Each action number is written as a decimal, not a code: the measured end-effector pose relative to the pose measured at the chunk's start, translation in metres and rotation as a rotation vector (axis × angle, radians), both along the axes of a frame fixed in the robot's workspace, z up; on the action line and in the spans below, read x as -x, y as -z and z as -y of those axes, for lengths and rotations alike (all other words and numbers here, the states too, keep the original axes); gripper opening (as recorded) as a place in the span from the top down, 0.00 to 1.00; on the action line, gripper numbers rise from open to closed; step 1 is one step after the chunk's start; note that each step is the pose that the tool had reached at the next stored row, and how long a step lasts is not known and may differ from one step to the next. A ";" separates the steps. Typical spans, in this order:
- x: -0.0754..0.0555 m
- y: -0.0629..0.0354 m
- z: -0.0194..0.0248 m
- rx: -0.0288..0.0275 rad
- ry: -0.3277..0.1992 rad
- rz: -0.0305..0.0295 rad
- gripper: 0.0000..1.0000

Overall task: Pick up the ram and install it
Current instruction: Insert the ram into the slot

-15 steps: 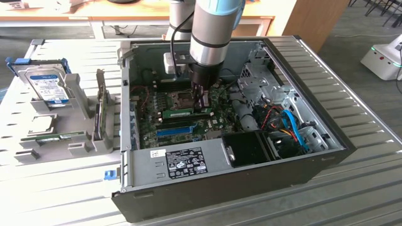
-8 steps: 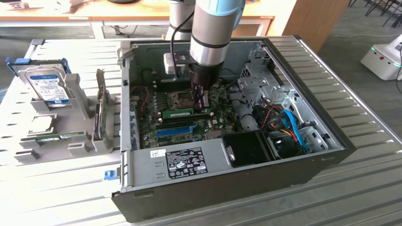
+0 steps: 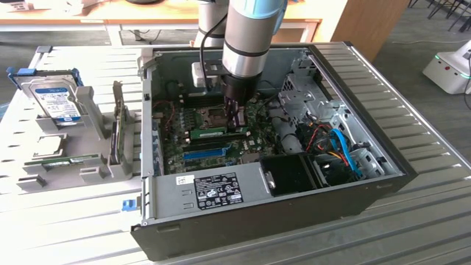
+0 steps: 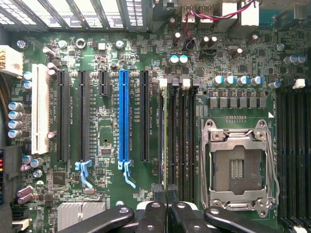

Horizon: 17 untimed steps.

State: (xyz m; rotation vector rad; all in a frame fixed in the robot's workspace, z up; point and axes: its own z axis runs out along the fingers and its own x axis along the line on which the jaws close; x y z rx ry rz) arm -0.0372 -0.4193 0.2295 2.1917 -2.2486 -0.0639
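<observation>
Just around ram (image 4: 167, 141) in tool (image 4: 167, 196): blue slot (image 4: 124, 116), socket (image 4: 238, 167)

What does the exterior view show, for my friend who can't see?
A robot arm reaches down into an open computer case, its gripper shut on the ram at the motherboard. A hard drive stands at the exterior view's left.

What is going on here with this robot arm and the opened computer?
A robot arm reaches down into the open computer case. Its gripper is shut at one end of the ram, a green stick standing on edge in a memory slot near the empty processor socket. Whether the fingers pinch the ram or only press on it is unclear. A hard drive sits in a holder at the exterior view's left.
</observation>
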 end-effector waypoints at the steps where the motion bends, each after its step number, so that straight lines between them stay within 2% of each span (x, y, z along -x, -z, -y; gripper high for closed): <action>1: 0.000 0.0000 0.0000 -0.0001 0.000 0.0000 0.88; 17: 0.000 0.0017 0.0000 0.0001 -0.002 -0.0001 0.88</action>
